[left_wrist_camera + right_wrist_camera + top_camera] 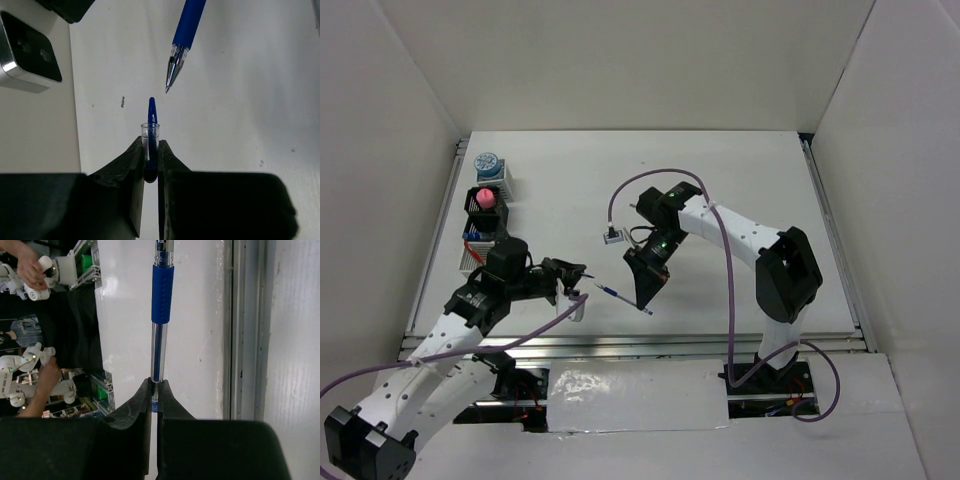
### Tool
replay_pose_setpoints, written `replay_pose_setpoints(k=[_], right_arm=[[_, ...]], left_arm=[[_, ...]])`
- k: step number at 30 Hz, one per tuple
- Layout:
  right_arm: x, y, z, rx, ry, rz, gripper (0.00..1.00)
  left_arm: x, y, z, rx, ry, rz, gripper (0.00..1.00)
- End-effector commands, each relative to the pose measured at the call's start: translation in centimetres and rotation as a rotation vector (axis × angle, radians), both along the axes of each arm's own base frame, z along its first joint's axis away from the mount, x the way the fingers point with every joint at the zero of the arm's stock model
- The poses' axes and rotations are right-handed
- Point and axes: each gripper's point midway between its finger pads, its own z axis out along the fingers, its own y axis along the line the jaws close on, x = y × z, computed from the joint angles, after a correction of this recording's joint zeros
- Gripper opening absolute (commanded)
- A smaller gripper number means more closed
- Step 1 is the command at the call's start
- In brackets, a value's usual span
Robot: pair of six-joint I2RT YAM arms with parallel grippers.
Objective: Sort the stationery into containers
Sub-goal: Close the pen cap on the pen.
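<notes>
Clamps clear cap [150, 129] in left end effector [150, 146], lower centre; pinches blue pen [162, 295] in right end effector [155, 386].

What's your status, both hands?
Left hand shut on pen cap. Right hand shut on blue pen. Pen aimed at cap, nothing between.

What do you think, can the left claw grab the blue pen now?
Probably not. The left claw is shut on a clear cap, so it has no free grip. The blue pen hangs in front, nothing between them, but the right claw holds it.
</notes>
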Motion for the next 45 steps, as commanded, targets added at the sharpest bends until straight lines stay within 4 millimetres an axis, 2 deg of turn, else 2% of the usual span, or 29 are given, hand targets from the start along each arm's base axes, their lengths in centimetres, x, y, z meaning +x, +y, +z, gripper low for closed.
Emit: replay_pose_setpoints(k=[1, 8, 17, 45], right_arm=[[-2.4, -0.8, 2.3, -0.003, 0.088, 0.015, 0.0], [-3.5, -0.8, 2.1, -0.014, 0.094, 0.046, 0.0], [-4.1, -0.3, 1.0, -0.057, 0.119, 0.074, 0.0], [-2.3, 0.6, -0.2, -0.139, 0.126, 0.006, 0.0]], left_arm=[[-0.9, -1.0, 0.7, -0.019, -0.066, -0.101, 0.0], [-2.2, -0.7, -0.5, 0.031, -0.139, -0.163, 0.0], [-2.6, -0.9, -0.8, 0.082, -0.227, -0.21, 0.0], [-2.9, -1.5, -1.4, 0.141, -0.263, -0.225, 0.0]])
